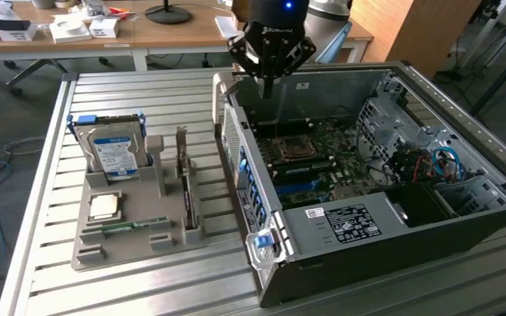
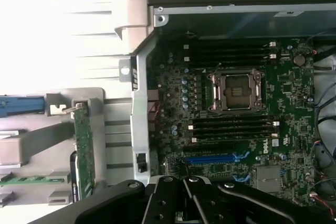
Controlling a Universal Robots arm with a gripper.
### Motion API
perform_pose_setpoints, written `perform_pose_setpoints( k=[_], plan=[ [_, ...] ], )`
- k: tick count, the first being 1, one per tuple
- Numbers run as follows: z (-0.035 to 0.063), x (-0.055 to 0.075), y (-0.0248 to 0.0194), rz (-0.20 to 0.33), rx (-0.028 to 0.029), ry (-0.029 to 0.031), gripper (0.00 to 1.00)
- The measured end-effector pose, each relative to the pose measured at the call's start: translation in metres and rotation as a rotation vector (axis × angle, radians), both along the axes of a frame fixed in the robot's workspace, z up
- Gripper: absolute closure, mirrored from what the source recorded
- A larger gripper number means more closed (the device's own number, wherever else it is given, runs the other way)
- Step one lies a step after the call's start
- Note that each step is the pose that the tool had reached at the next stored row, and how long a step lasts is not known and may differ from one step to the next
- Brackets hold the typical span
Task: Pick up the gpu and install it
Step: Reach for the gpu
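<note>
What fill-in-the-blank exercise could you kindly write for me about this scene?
1. The gripper hovers over the open computer case with its fingers ____.
2. The gpu stands ____ in the grey holder, not yet picked up.
3. The hard drive stands in that holder on the exterior view's ____ of the gpu.

Missing words: shut; upright; left.
</note>
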State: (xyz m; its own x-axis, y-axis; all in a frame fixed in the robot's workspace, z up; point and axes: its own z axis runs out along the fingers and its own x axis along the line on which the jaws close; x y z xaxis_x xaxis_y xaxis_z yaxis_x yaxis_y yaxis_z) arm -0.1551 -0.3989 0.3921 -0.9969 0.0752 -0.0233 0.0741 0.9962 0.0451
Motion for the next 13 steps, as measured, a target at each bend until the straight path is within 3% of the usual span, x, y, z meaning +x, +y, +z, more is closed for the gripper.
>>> perform_pose_setpoints(
  k=[13],
  plan=[
    [-0.0013, -0.033, 0.0, 0.0, 0.0, 0.0, 0.89]
  ],
)
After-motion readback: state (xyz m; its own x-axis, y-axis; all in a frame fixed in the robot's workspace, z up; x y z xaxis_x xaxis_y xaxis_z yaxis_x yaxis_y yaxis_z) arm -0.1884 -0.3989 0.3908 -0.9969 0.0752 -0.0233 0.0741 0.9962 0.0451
